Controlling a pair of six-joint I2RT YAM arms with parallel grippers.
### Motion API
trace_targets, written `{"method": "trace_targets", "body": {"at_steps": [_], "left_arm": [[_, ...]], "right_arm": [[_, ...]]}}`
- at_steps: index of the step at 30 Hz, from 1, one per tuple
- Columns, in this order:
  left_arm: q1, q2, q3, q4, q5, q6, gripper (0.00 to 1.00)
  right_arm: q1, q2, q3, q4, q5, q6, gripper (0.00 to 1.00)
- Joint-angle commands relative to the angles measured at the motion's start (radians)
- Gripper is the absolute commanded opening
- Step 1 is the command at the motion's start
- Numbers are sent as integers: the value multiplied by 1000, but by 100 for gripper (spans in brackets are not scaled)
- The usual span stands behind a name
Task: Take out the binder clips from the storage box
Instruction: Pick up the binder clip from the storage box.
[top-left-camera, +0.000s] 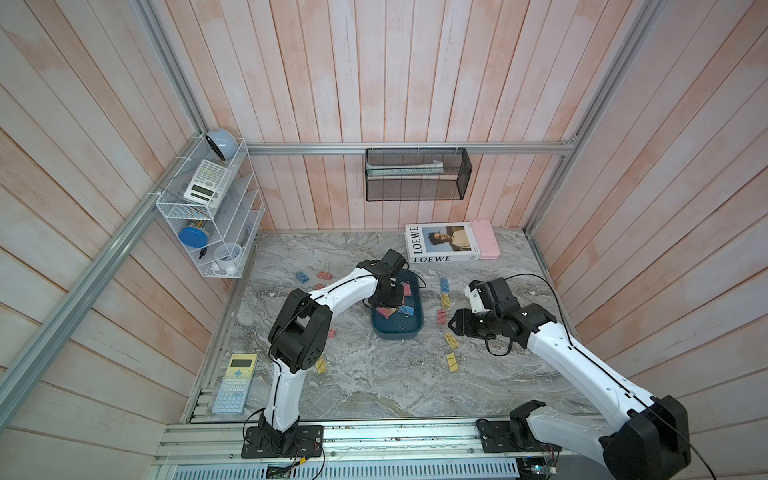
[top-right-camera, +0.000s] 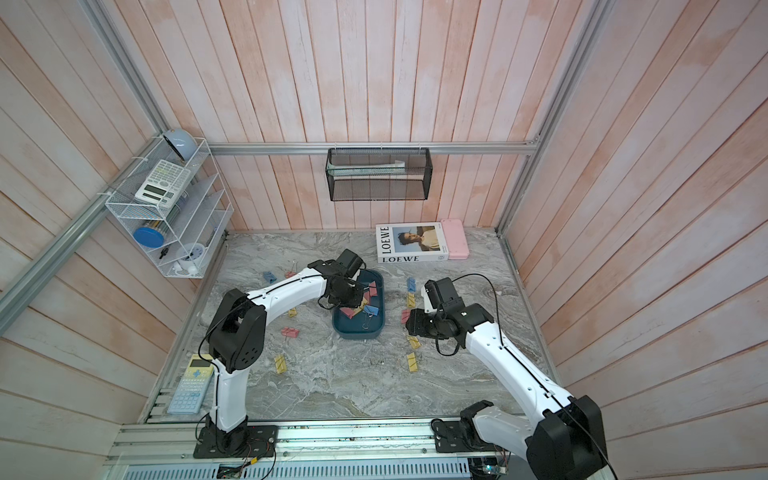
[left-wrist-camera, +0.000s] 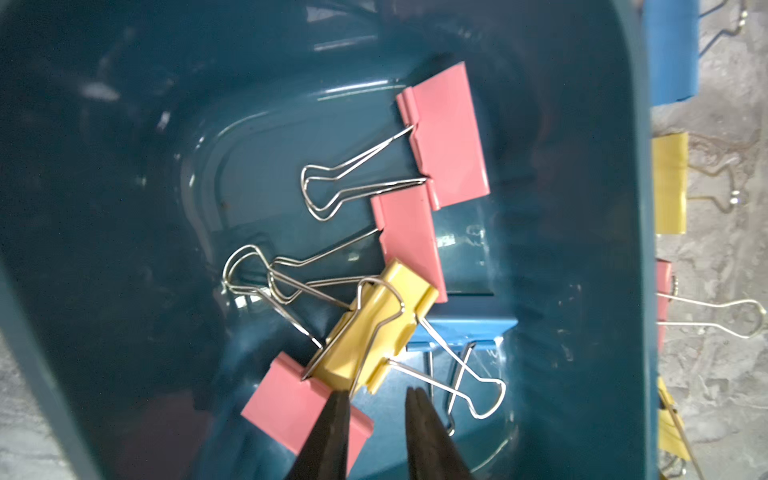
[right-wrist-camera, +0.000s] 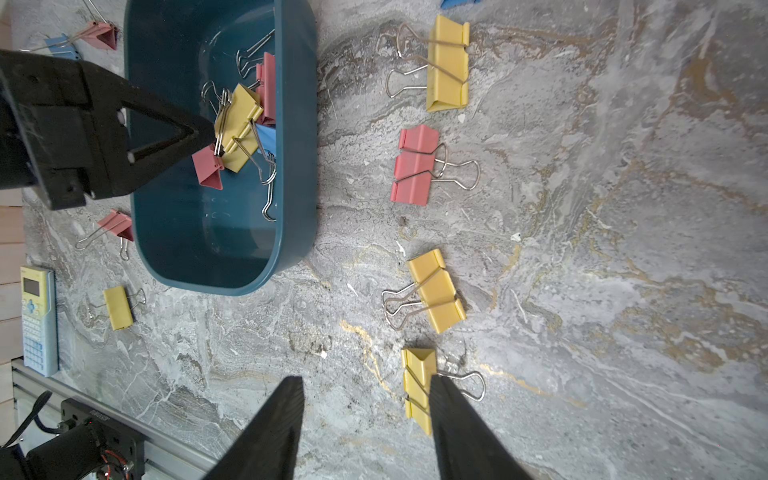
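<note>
The teal storage box (top-left-camera: 399, 334) (top-right-camera: 357, 334) sits mid-table. Inside it lie several binder clips: a yellow one (left-wrist-camera: 374, 328) on top of a tangle, pink ones (left-wrist-camera: 446, 133) (left-wrist-camera: 291, 399) and a blue one (left-wrist-camera: 465, 328). My left gripper (left-wrist-camera: 376, 392) (top-left-camera: 388, 301) reaches down into the box, open by a narrow gap, its tips right at the near end of the yellow clip (right-wrist-camera: 239, 120), with the edge of a pink clip and box floor between them. My right gripper (right-wrist-camera: 365, 380) (top-left-camera: 455, 324) hovers open over the marble to the right of the box, one finger beside a yellow clip (right-wrist-camera: 417, 386).
More clips lie on the marble: yellow (top-left-camera: 451, 340), pink (top-left-camera: 441, 316) and blue (top-left-camera: 444, 284) to the right of the box, blue (top-left-camera: 301, 277), pink (top-left-camera: 331, 333) and yellow (top-left-camera: 321, 365) to its left. A book (top-left-camera: 442, 243), pink case (top-left-camera: 484, 239) and calculator (top-left-camera: 235, 382) line the edges.
</note>
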Motion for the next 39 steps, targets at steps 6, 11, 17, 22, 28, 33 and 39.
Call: {"method": "trace_targets", "body": {"at_steps": [6,11,17,22,28,33,39], "left_arm": [[-2,78,53,-1,-43,91,29],[-2,89,56,1,-59,99,24],[-2,74,53,7,-64,98,6],[-2,55,52,-2,-78,98,0],[7,-16,51,-24,-129,80,0],[38,-99,61,-62,-158,43,0],[77,-241,6,-83,-182,-19,0]], "right_arm": [[2,-10,11,4,-3,-5,55],[2,-10,18,4,-4,-5,64],[2,-12,22,5,3,-2,81],[3,-8,30,4,6,-2,90],[3,-5,38,7,11,-1,98],[11,15,51,26,3,-2,98],[28,72,88,61,-11,-14,98]]}}
